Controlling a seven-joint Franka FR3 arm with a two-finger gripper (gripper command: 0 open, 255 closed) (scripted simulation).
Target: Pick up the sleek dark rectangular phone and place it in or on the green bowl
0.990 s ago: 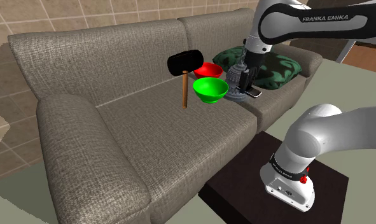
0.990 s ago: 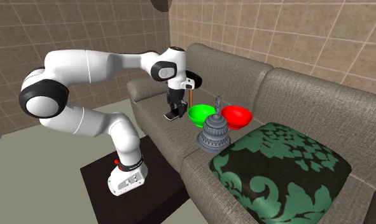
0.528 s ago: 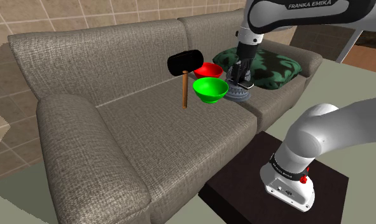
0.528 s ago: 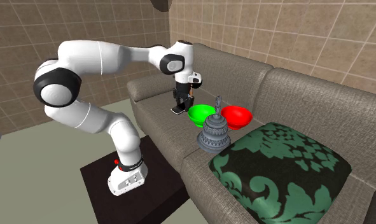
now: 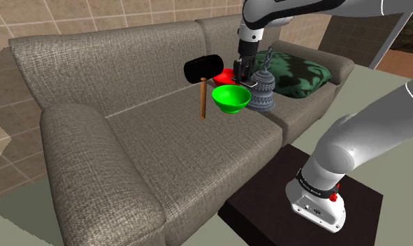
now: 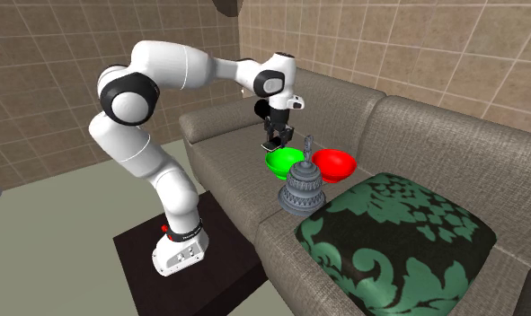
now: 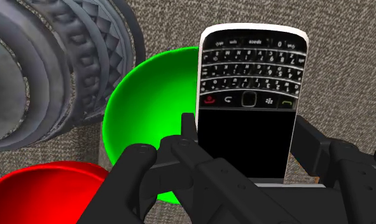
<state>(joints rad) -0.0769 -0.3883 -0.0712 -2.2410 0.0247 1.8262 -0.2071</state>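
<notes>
In mid-air, claw clamped on flat black rectangular keypad phone, over rim of smooth round green bowl. Glossy red bowl just beyond; ribbed grey bell-shaped ornament at shoulder view's right; coarse woven sofa beneath.

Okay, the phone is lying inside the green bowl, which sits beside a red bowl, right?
No: the phone is clasped in the gripper, not lying inside the green bowl, which sits beside a red bowl. The wrist view shows it.
</notes>
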